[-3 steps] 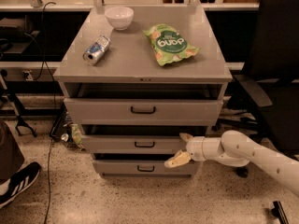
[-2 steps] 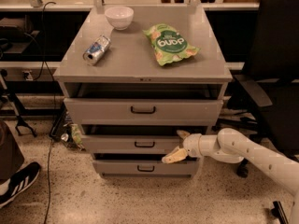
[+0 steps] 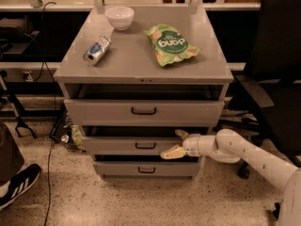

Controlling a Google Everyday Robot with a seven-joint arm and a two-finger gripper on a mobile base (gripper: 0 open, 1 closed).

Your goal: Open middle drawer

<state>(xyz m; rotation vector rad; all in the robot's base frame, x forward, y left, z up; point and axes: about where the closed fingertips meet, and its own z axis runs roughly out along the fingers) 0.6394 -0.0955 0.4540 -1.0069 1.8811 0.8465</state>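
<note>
The middle drawer is the grey front between the taller top drawer and the smaller bottom drawer. It has a small dark bar handle at its centre and a dark gap above it. My gripper comes in from the right on a white arm and sits at the right part of this drawer's front, right of the handle. It is open: one finger is at the front's top edge and the other fingertip is at its lower edge. It holds nothing.
On the cabinet top lie a white bowl, a can on its side and a green snack bag. A black office chair stands right of the cabinet. A shoe and cables are on the floor at left.
My gripper has moved a little left along the middle drawer's front, toward the handle. The drawers have not visibly moved.
</note>
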